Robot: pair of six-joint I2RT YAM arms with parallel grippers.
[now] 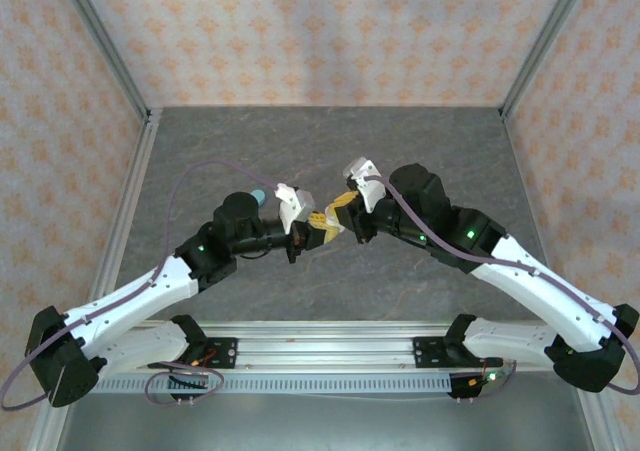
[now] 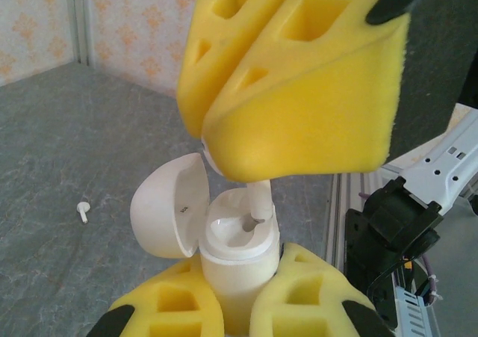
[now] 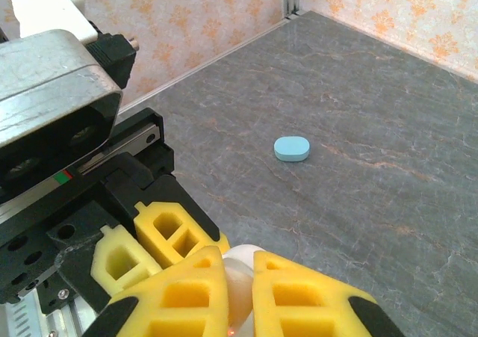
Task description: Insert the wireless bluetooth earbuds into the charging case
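Above the tabletop (image 2: 60, 143), my left end effector (image 2: 239, 300) is clenched on the open white charging case (image 2: 235, 258). My right end effector (image 2: 250, 139), directly over the case, pinches a white earbud (image 2: 259, 199) whose stem dips into a socket. I judge this bud nearly seated, while a second white earbud (image 2: 83, 212) lies on the tabletop beyond the case's lid side, not yet picked up.

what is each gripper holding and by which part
Left gripper clamps the open white charging case by its lower body. Right gripper pinches a white earbud by its upper end, stem down in the case.
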